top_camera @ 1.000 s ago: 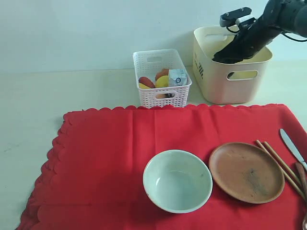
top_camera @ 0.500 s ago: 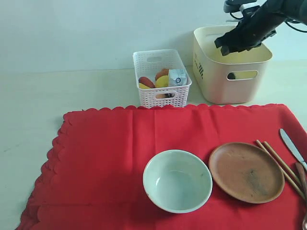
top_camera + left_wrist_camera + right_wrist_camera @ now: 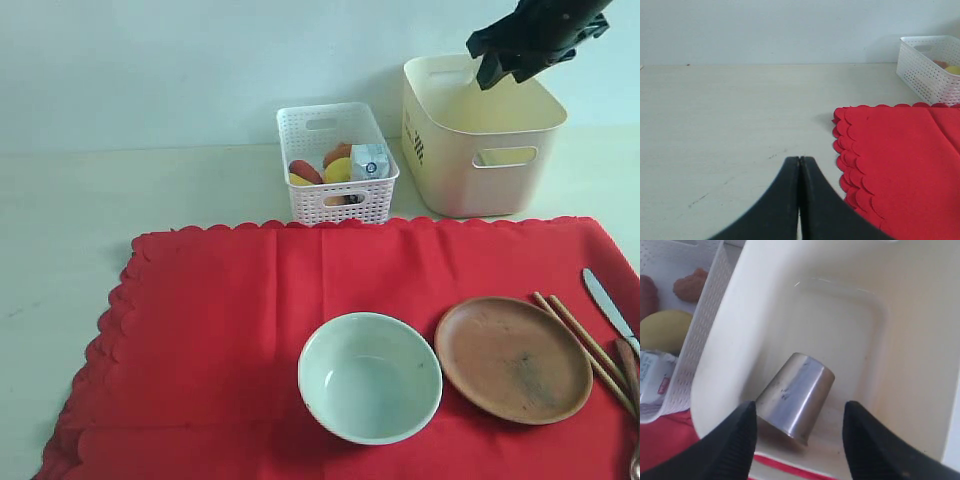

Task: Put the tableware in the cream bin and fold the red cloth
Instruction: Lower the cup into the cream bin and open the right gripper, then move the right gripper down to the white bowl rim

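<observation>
The steel cup (image 3: pixel 796 395) lies on its side on the floor of the cream bin (image 3: pixel 480 170), whose inner wall (image 3: pixel 765 315) fills the right wrist view. My right gripper (image 3: pixel 500 65) hovers above the bin's rim, open (image 3: pixel 799 407) and empty. On the red cloth (image 3: pixel 220 300) rest the pale bowl (image 3: pixel 370 377), the brown plate (image 3: pixel 513 359), the chopsticks (image 3: pixel 585 345) and the knife (image 3: pixel 608 305). My left gripper (image 3: pixel 800 160) is shut over bare table beside the cloth's scalloped edge (image 3: pixel 890 160). It is out of the exterior view.
A white lattice basket (image 3: pixel 337 160) with food and a small carton stands left of the bin, behind the cloth. It also shows in the left wrist view as the basket (image 3: pixel 930 65) at the far side. A wall runs close behind both containers.
My right gripper has opened and risen out of the cream bin, leaving the steel cup inside. The left gripper and the things on the cloth have not moved.
</observation>
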Tool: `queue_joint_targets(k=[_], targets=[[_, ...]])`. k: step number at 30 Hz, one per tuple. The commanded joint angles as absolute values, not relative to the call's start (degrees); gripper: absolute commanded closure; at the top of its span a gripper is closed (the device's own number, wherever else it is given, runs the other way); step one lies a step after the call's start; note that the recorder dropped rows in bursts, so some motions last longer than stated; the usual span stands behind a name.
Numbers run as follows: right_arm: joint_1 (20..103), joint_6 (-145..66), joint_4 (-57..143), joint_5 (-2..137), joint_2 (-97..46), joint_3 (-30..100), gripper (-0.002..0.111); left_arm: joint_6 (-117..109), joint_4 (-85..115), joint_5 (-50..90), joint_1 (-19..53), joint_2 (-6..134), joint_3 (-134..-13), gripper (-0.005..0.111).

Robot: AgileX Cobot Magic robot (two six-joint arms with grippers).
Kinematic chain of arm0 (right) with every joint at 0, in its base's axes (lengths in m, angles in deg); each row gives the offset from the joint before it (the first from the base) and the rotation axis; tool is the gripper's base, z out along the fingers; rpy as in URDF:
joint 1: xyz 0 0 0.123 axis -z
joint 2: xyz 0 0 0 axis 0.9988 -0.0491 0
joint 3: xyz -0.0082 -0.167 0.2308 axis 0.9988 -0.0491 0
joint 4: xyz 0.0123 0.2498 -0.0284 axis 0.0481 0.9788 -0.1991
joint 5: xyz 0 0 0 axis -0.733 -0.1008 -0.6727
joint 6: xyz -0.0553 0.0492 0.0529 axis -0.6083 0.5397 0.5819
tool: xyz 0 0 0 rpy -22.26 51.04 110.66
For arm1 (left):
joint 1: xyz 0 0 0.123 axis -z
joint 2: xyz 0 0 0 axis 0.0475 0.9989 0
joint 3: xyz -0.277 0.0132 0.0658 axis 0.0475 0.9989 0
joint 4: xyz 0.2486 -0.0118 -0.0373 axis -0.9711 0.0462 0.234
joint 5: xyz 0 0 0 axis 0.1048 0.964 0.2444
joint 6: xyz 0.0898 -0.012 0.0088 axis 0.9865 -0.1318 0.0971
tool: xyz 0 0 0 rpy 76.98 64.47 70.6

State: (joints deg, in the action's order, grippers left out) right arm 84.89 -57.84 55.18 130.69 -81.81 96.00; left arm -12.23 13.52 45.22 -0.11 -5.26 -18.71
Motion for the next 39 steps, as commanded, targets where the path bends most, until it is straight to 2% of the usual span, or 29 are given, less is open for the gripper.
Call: queue_joint_targets(k=[1, 9, 22, 39], targets=[[85.13, -56.36, 54.93, 135.76, -79.24, 96.39, 0.057, -12.2, 13.77, 44.54, -0.19, -5.56, -18.56, 0.107], [85.13, -55.12, 57.19, 137.43, -75.63, 92.33, 0.057, -12.2, 13.77, 44.54, -0.19, -5.56, -18.56, 0.107], [84.96, -55.54, 63.71, 133.35, -64.27, 71.69, 0.057, -12.2, 13.77, 44.54, -0.19, -5.56, -18.56, 0.107], [71.22, -66.99, 63.82, 128.34, -58.37, 53.1, 0.057, -12.2, 13.77, 44.54, -0.19, -5.56, -18.56, 0.107]])
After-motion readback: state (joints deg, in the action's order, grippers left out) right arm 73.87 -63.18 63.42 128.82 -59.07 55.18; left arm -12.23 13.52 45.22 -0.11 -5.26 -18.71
